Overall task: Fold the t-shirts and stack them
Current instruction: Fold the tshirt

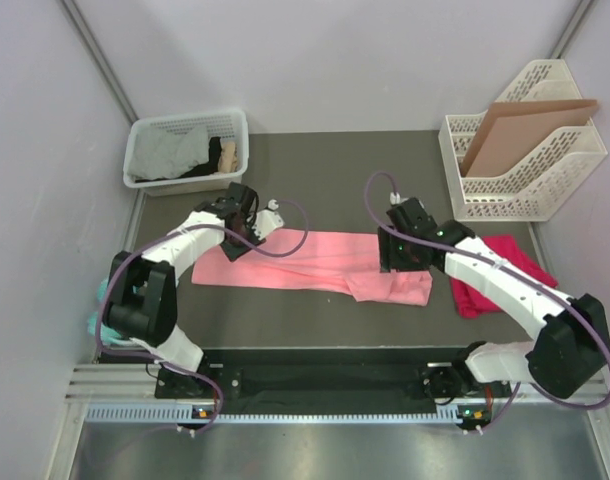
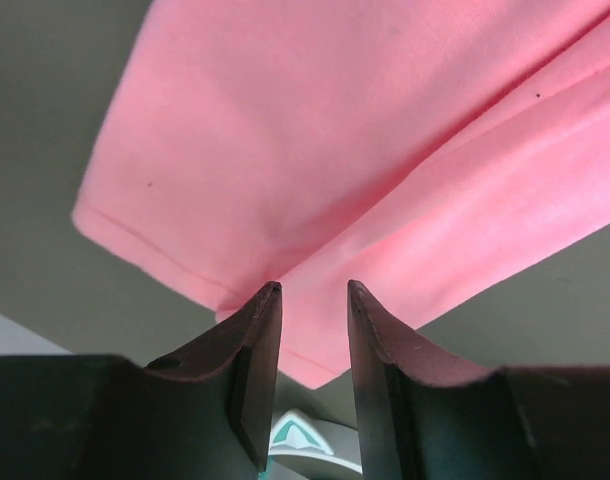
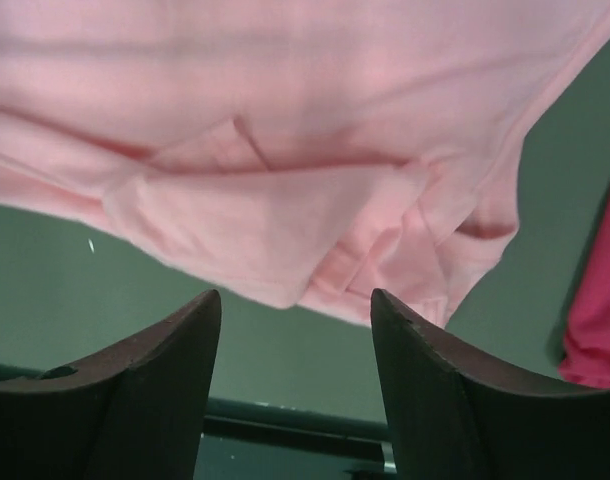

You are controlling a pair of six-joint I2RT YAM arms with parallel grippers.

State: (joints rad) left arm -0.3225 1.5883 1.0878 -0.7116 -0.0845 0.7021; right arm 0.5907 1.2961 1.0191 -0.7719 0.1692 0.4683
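The light salmon-pink t-shirt [image 1: 315,262] lies folded into a long strip across the middle of the dark table. Its small dark tag does not show. My left gripper [image 1: 240,240] is open and empty, its fingers just over the strip's left end [image 2: 365,150]; the jaws stand a narrow gap apart [image 2: 313,290]. My right gripper [image 1: 392,265] is open wide and empty above the bunched right end of the pink shirt [image 3: 315,190], near its front edge [image 3: 295,298]. The magenta-red t-shirt [image 1: 500,270] lies crumpled at the right, partly under my right arm; it also shows in the right wrist view [image 3: 600,320].
A white basket [image 1: 140,160] holding grey cloth stands at the back left. A white file rack [image 1: 545,190] with the brown cardboard sheet [image 1: 525,130] stands at the back right. Bare table lies in front of the pink strip.
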